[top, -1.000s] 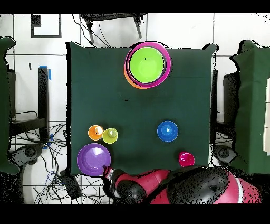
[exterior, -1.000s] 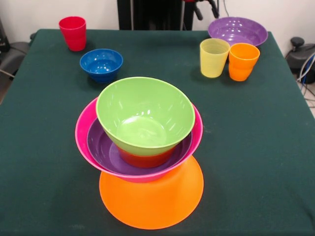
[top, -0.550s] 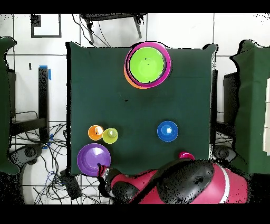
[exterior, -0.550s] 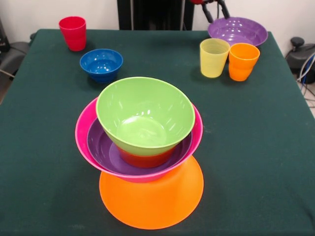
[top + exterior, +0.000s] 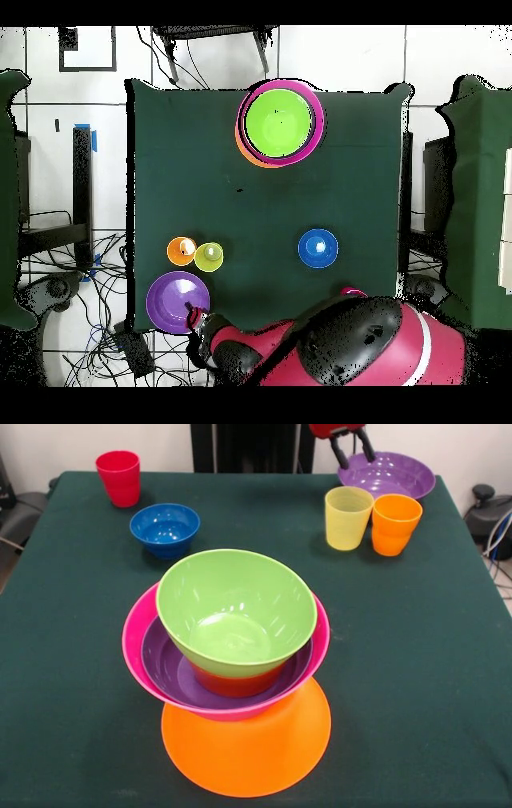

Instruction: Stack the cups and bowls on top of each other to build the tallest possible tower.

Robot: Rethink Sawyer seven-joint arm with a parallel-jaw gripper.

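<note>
Tower near, loose pieces far, on the green worktop (image 5: pixel 416 664)
The tower (image 5: pixel 232 664) stands near; a purple bowl (image 5: pixel 392 474) lies far right under the end effector (image 5: pixel 353 450), fingers apart; blue bowl (image 5: pixel 165 528) and red cup (image 5: pixel 118 477) far left; yellow cup (image 5: pixel 347 518) touches orange cup (image 5: pixel 394 524).

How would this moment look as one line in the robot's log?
gripper: open, above purple bowl rim | tower: four bowls on orange base | loose: blue bowl, three cups

Lime green bowl (image 5: pixel 236 610) atop pink (image 5: pixel 134 634), purple (image 5: pixel 164 668), orange bowls (image 5: pixel 248 748)
</note>
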